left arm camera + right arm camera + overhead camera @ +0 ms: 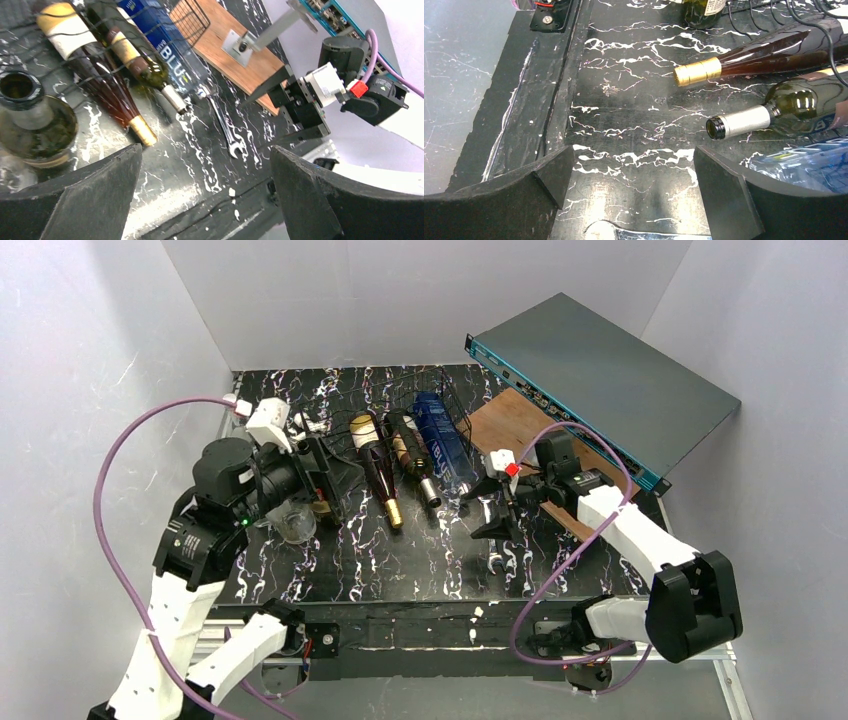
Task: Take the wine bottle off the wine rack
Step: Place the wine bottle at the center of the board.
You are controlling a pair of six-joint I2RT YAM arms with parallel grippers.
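Progress looked nearly complete: one green wine bottle (30,120) stood upright on the bench (420,560), just beside the wire rack (195,17) and seemingly clear of its cradles. The left gripper (205,155) was wide open with nothing between its fingers, close by that bottle. The right gripper (633,152) was open and empty too, over bare bench. A dark red bottle (378,470), a second green bottle (410,455) and a blue bottle (440,435) lay in the rack. By my judgement, only drawing the left arm away was left.
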